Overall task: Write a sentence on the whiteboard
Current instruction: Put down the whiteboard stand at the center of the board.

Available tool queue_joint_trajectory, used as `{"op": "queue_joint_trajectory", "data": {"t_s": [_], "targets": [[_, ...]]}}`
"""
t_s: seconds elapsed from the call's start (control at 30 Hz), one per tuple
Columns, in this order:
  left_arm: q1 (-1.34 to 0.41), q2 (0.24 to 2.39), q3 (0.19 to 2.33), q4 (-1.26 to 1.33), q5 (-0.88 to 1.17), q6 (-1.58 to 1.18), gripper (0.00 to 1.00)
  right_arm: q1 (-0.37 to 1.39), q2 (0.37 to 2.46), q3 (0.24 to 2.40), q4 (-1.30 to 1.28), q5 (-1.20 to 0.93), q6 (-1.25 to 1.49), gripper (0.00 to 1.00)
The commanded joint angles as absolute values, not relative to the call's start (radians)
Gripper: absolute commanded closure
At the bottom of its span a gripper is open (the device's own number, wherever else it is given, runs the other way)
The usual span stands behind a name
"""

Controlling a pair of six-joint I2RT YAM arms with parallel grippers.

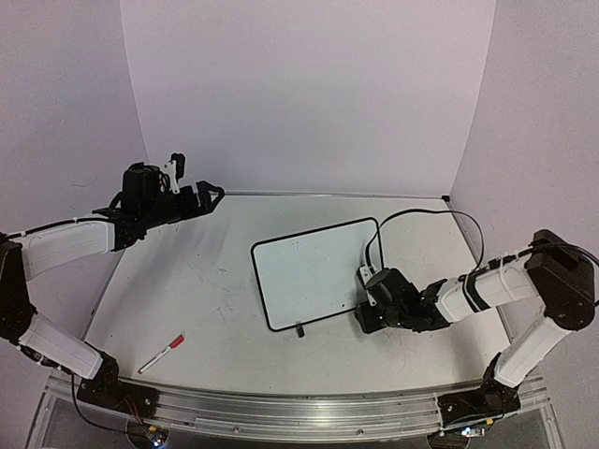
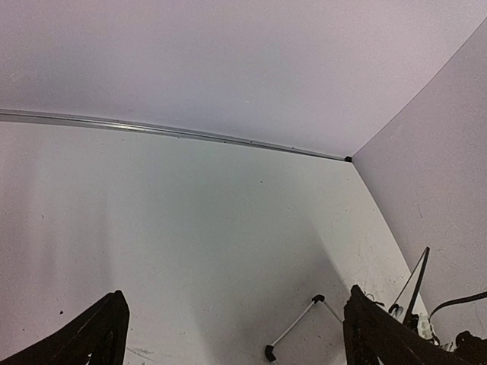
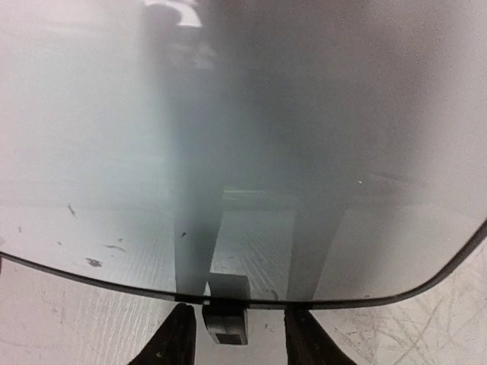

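1. Right gripper sits low at the near right corner of the whiteboard. Its jaws are parted either side of a small black foot without pinching it. Left gripper hangs spread wide over the table's far left.
2. Scuffed grey table carries everything.
3. Whiteboard lies flat at centre-right, turned askew. It is plain white with a thin black frame and rounded corners. Only the right wrist view shows its glossy reflections and dark specks.
4. Red-capped marker lies near the left arm's base and is seen only from above.
5. Foot juts from the frame's edge and is hidden by the gripper in the top view.
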State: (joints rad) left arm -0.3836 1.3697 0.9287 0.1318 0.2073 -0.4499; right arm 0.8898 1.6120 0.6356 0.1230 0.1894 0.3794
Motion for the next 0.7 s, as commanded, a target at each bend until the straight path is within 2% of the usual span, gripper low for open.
{"op": "queue_joint_trajectory", "data": {"t_s": [0.0,0.23,0.4,0.6,0.67], "targets": [[-0.39,1.368,0.958,0.161,0.222,-0.442,0.01,0.912,1.493,0.601,0.175,0.23,0.381,0.51],[-0.392,1.321,0.917,0.096,0.232,-0.439,0.01,0.925,1.228,0.504,0.219,0.223,0.361,0.4],[-0.399,1.276,0.863,-0.076,0.239,-0.455,0.01,0.925,1.015,0.483,0.203,0.25,0.29,0.35],[-0.495,1.248,0.853,-0.418,0.096,-0.524,0.03,0.925,0.981,0.562,0.205,0.307,0.165,0.29],[-0.557,1.27,0.888,-0.575,-0.032,-0.562,0.03,0.924,1.007,0.582,0.234,0.303,0.144,0.28]]}}
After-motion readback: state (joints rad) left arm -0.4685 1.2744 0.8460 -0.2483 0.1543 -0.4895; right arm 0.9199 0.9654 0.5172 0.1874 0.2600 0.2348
